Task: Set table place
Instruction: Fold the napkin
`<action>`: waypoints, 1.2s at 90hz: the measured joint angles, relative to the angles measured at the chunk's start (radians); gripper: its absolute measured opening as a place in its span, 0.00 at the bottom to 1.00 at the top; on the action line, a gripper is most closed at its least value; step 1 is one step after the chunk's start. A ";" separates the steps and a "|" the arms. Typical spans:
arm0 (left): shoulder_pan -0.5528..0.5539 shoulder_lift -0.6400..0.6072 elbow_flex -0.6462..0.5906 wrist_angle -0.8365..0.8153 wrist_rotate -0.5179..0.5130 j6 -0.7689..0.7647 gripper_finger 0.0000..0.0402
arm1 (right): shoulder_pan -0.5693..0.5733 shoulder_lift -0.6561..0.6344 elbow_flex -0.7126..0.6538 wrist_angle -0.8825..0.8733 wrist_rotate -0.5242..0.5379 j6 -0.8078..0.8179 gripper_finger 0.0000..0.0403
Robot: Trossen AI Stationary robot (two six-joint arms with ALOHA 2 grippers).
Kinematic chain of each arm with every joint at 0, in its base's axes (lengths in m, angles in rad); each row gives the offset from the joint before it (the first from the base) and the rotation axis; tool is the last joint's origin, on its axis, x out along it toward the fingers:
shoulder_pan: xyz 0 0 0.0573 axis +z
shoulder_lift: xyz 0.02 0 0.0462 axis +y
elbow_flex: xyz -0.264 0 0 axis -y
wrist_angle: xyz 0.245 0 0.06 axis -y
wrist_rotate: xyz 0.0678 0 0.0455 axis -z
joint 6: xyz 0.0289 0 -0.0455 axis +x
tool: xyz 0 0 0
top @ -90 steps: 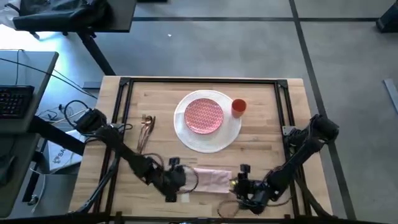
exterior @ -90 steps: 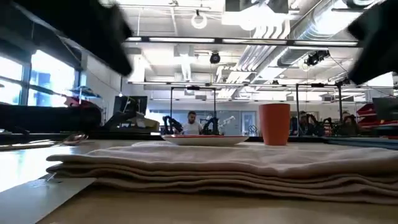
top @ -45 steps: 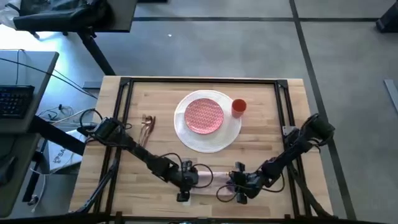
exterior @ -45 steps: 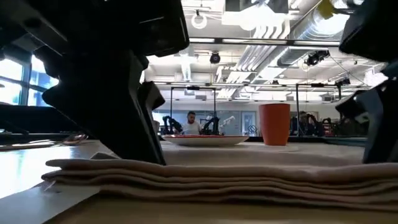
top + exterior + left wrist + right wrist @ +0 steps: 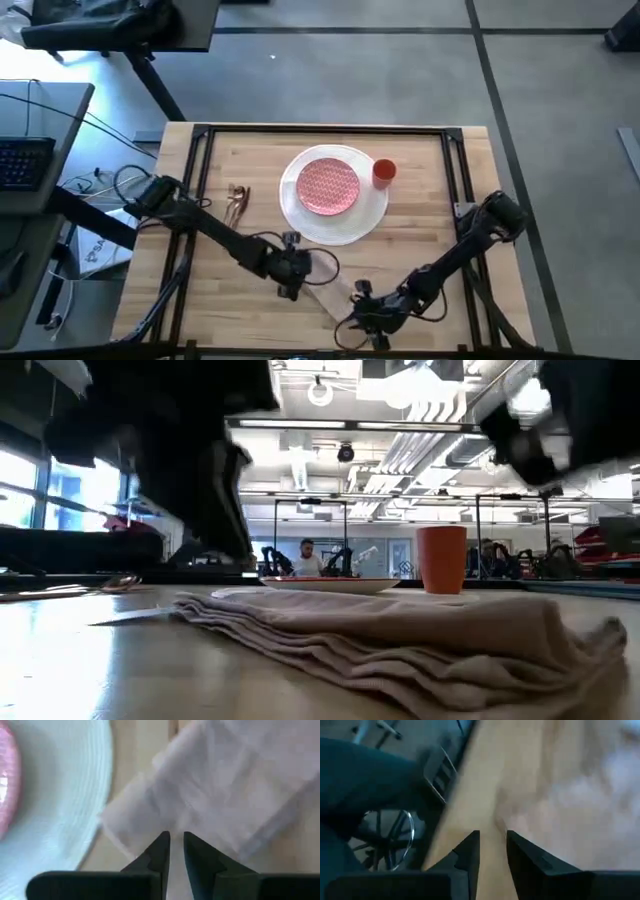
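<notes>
Left gripper [image 5: 291,283] and right gripper [image 5: 362,308] each hover near an end of the napkin [image 5: 325,295]. The napkin lies skewed, near the plate [image 5: 345,222].

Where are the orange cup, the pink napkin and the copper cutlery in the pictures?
orange cup [image 5: 383,173]: high view, on its open top, beside the white plate.
pink napkin [image 5: 400,630]: low view, on the top fold of the cloth.
copper cutlery [image 5: 236,205]: high view, on the middle of the bundle.

napkin [image 5: 330,296] now skewed diagonal, left gripper [image 5: 290,291] and right gripper [image 5: 352,318] apparently hovering near opposite ends
</notes>
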 joint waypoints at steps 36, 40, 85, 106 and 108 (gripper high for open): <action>-0.040 0.109 0.000 0.426 0.035 -0.394 0.07 | 0.053 -0.144 0.078 -0.469 0.383 0.243 0.18; -0.046 0.143 0.001 0.428 0.067 -0.428 0.06 | 0.067 -0.159 0.078 -0.487 0.410 0.257 0.18; -0.093 0.001 -0.002 -0.285 0.136 -0.324 0.00 | 0.086 -0.171 0.078 -0.513 0.437 0.257 0.18; -0.115 -0.072 0.000 -0.333 -0.009 -0.587 0.00 | 0.086 -0.171 0.077 -0.510 0.454 0.261 0.18; -0.115 -0.069 -0.001 -0.331 -0.010 -0.608 0.00 | 0.086 -0.171 0.077 -0.510 0.454 0.261 0.18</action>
